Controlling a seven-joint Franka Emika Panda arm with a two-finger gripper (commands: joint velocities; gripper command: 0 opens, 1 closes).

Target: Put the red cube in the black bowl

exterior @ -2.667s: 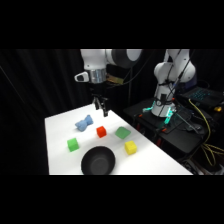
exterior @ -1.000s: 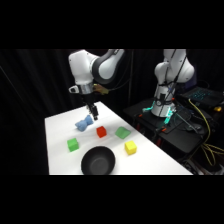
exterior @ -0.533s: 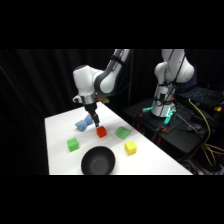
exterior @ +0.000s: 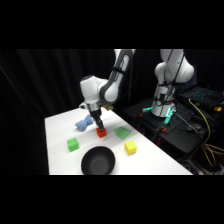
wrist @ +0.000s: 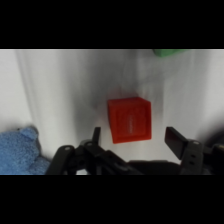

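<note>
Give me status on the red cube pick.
Tool open, fingers above the red cube, not closed on it. Cube on the table, outside the black bowl. Blue object beside the cube, clear of the fingers.

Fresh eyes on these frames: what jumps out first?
The red cube is in the middle of the wrist view, sitting on the table below the open jaws of the gripper. In the side view the white arm bends down over it mid-table, with the black bowl nearer the front edge.

occluded: red cube (exterior: 101,133) partly behind end effector (exterior: 99,127) (side view); cropped: flat green object (wrist: 170,52) at wrist-view top
</note>
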